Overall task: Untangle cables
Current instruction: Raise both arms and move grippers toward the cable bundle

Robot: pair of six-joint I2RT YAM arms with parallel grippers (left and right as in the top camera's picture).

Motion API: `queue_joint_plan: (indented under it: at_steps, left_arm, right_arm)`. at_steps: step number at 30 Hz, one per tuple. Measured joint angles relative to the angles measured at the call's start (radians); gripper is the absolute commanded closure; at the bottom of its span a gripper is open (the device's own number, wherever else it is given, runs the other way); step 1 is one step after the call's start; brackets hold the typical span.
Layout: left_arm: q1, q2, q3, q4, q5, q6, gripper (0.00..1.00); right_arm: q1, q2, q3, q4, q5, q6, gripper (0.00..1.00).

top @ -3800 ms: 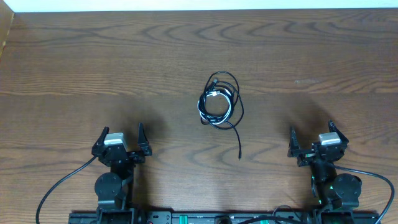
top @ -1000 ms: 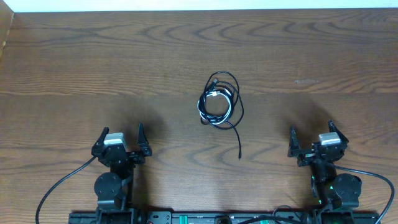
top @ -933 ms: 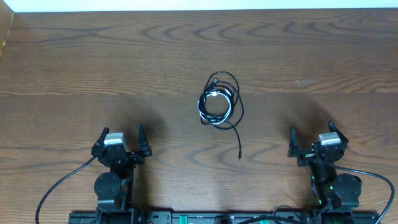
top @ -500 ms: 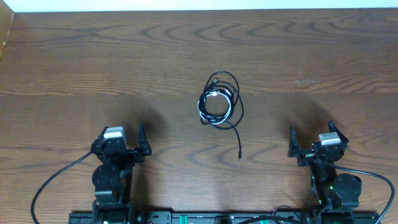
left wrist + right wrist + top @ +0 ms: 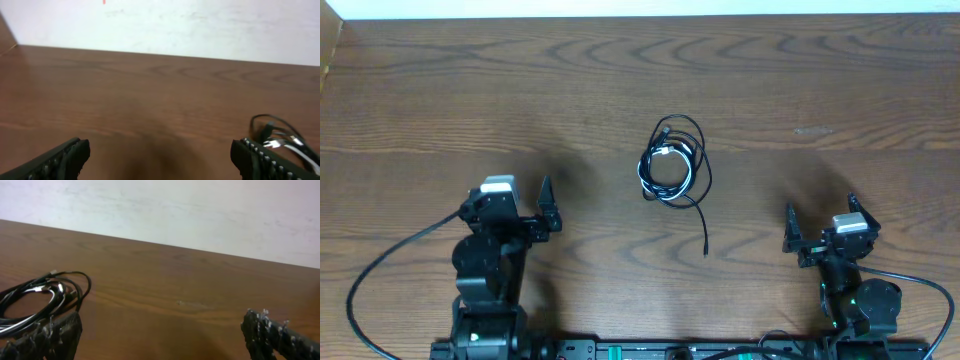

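Centrally on the wooden table (image 5: pixel 440 90) lie the cables (image 5: pixel 672 165), coiled together in one small bundle. The black cable (image 5: pixel 706 232) loops around the outside and sends a loose tail toward the near edge, ending in a small plug (image 5: pixel 706 251). The white cable (image 5: pixel 663 153) is wound inside those loops. Neither arm touches the bundle. The left end effector (image 5: pixel 507 196) sits near the front left, released, its fingers (image 5: pixel 60 160) spread wide with nothing between them; in its wrist view the bundle shows at the far right. The right end effector (image 5: pixel 820 208) sits near the front right, likewise spread wide and empty, well apart from the cables, which appear at the left of its wrist view
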Motion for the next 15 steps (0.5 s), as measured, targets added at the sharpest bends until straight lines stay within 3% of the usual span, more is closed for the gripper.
queue_joint_plan:
  at_steps: [7, 15]
  left_arm:
    - [0.000, 0.074, 0.119, -0.037, 0.087, 0.000, 0.04]
    - [0.000, 0.195, 0.323, -0.232, 0.134, 0.003, 0.04]
  right_arm:
    - [0.000, 0.000, 0.000, 0.000, 0.000, 0.000, 0.01]
    - [0.000, 0.000, 0.000, 0.000, 0.000, 0.000, 0.01]
